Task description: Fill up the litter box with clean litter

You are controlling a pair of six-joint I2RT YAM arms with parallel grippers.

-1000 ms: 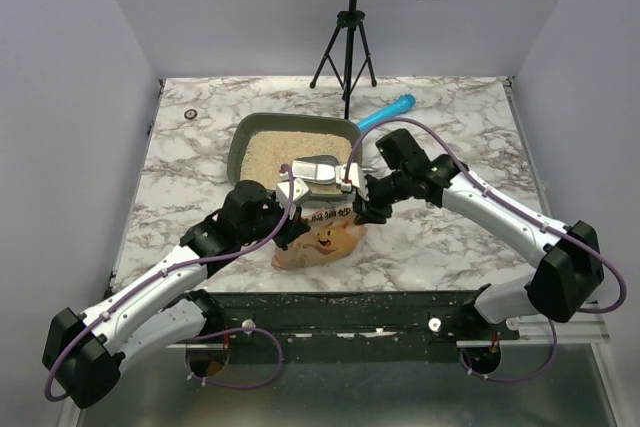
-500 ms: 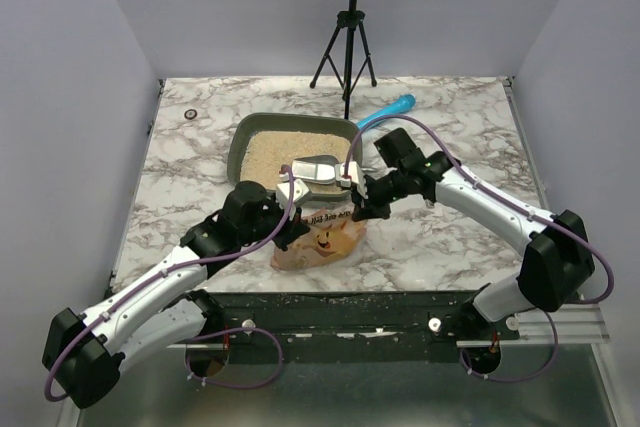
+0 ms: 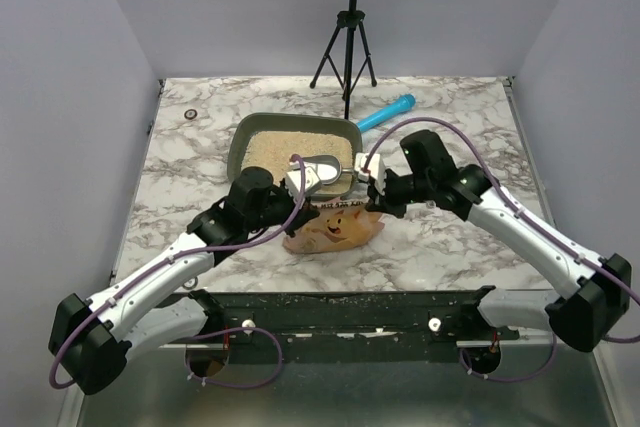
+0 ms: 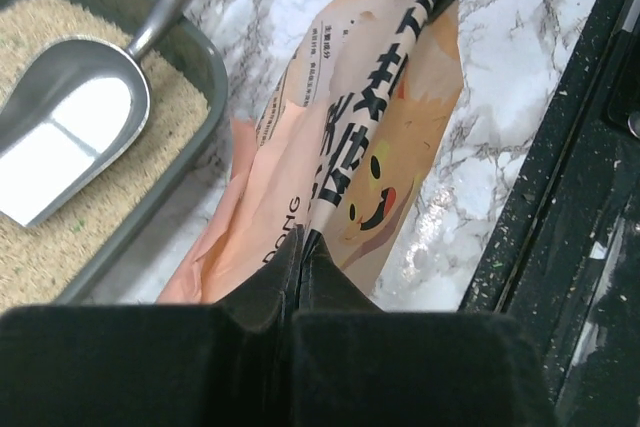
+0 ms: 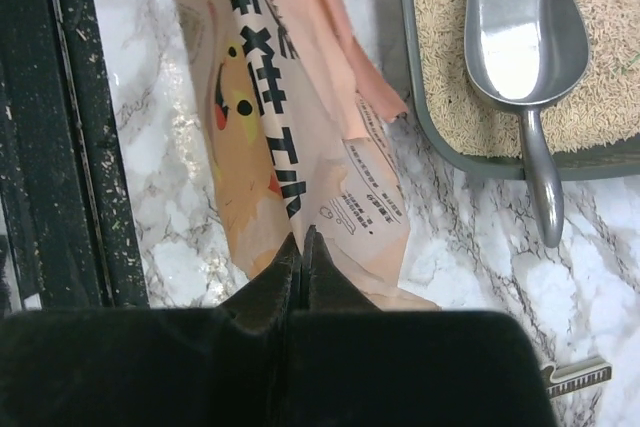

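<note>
Marble table (image 3: pixel 470 117): left gripper (image 4: pixel 303 247) and right gripper (image 5: pixel 303 245) each pinch the bag (image 3: pixel 335 229), jaws pressed together; box (image 3: pixel 238 142) of litter (image 3: pixel 268 152), scoop (image 3: pixel 322 173) inside, at its twelve o'clock.

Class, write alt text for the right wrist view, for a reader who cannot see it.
The right end effector, shut, pinches an edge of an orange-pink printed bag over a marble table. Beside it the litter box holds the clean litter, with a silver scoop lying on it, its handle across the rim.
</note>
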